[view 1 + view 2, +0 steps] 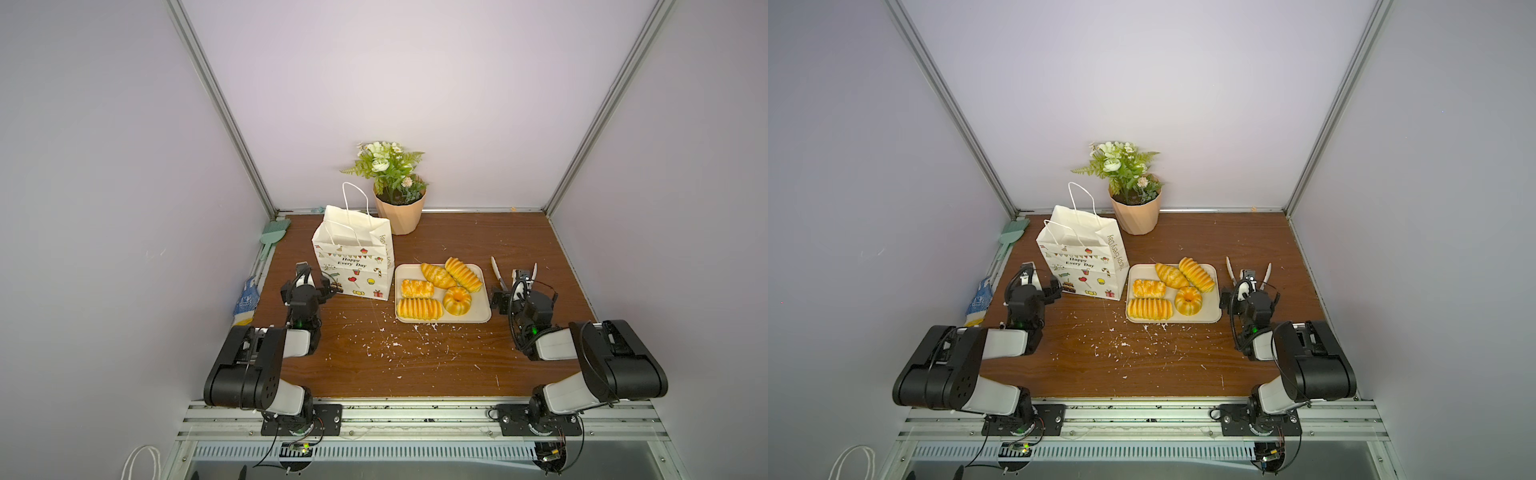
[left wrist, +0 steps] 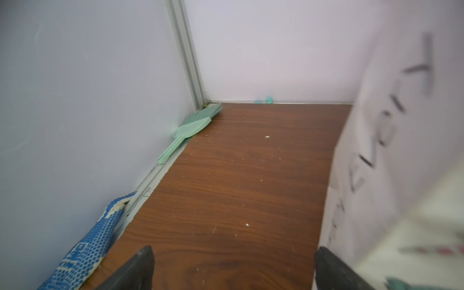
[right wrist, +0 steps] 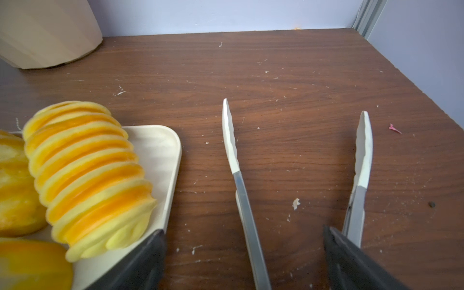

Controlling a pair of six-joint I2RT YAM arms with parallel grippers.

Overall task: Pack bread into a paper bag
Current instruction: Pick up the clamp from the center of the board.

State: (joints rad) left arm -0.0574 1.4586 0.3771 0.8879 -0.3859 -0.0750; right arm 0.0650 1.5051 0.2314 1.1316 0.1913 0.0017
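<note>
From here I judge the packing has not begun. All five pieces of bread sit on the beige tray [image 1: 482, 318]: the croissant [image 1: 438, 275], the far ridged loaf [image 1: 463, 274], the braided bun [image 1: 417, 288], the near ridged loaf [image 1: 419, 308] and the ring [image 1: 457, 300]. The paper bag [image 1: 353, 266] stands upright with its mouth open, just beside the tray on my left and in front of the peach flowerpot [image 1: 401, 216]; I see nothing inside it. My right claw [image 3: 243, 232] is spread wide around the handle end of a pair of tongs [image 3: 241, 190]. One tong arm lies against a finger, the other stands clear of the opposite finger, so nothing is squeezed. I cannot tell whether the tongs rest on the tabletop [image 3: 288, 75]. My left claw [image 2: 233, 251] is also spread and empty, low beside the bag's side wall. I think the step in hand is taking up the tongs. Next I would need to close the right claw on them evenly, then swing their tips over the nearest loaf, while the left claw steadies the bag's rim.
</note>
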